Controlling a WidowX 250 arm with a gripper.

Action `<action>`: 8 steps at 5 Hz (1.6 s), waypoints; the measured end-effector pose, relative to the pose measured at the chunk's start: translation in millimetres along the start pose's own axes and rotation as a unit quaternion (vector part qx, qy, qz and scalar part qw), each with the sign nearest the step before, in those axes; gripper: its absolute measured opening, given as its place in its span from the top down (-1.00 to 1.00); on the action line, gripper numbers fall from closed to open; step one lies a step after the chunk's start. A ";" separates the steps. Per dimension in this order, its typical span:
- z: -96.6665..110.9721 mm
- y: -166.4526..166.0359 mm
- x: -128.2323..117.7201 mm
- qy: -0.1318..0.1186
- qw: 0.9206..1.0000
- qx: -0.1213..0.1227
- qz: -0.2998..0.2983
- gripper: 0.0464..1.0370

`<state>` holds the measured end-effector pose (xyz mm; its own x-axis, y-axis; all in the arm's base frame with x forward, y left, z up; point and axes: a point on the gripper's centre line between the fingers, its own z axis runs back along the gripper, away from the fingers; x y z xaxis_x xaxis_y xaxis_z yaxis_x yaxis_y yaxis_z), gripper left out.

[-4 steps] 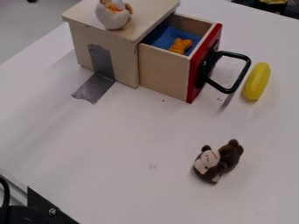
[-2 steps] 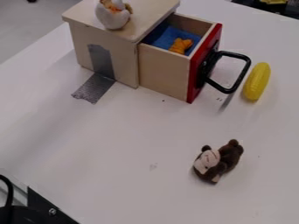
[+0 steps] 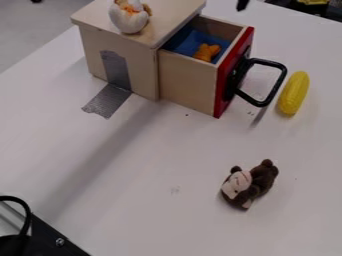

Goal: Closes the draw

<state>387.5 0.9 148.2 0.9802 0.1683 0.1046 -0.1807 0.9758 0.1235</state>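
"Red was the front panel (image 3: 226, 82) of the drawer (image 3: 184, 77), wasn't it? Which way did it point?"

"Toward 4 o'clock, if you took 12 as the far edge of the view. Its long axis ran from 10 to 4, and it stood well out of the wooden box (image 3: 143, 70), up near 1 o'clock from the middle."

"And the handle (image 3: 272, 62)?"

"Black, a squarish loop sticking out past the panel on the 4 o'clock side. Its outer bar leaned from 1 to 7."

"Anything in the way over there?"

"Well, a yellow toy (image 3: 294, 93) lay just beside the loop, at its 3 o'clock side, also stretched from 1 to 7. I couldn't tell if they touched. It sat out in front of the drawer, not between drawer and box."

"What about inside?"

"Blue cloth (image 3: 192, 39), with an orange toy (image 3: 206, 51) on it. An eggshell toy (image 3: 129, 20) stood on the box top, toward 11, and grey tape (image 3: 107, 101) ran down the box side onto the table (image 3: 167, 160)."

"And the monkey (image 3: 260, 177)?"

"Lying between 4 and 5, well apart from the drawer, head toward 8."

"Where was the gripper (image 3: 242, 4)?"

"Only a dark tip poked in at the top edge, near 1, beyond the drawer. Spread or pressed together, I couldn't tell."
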 end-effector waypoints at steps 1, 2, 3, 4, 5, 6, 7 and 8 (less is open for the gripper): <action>-27.3 -39.4 -5.6 0.027 0.999 -0.010 -0.030 -0.93; -37.1 -68.0 -3.7 0.030 0.998 -0.012 -0.051 -0.93; -55.9 -83.2 -6.6 0.057 0.996 -0.009 -0.065 -0.93; -74.6 -87.3 -10.2 0.079 0.994 -0.011 -0.073 -0.93; -91.1 -84.3 -15.2 0.094 0.993 -0.007 -0.075 -0.93; -100.5 -80.4 -22.1 0.107 0.992 -0.005 -0.071 -0.93; -105.7 -75.1 -23.6 0.111 0.992 -0.001 -0.064 -0.82; -110.8 -69.7 -26.9 0.117 0.991 0.006 -0.063 -0.24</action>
<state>382.7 -56.2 27.4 0.9869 0.0737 -0.1438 -0.0545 0.9896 0.1331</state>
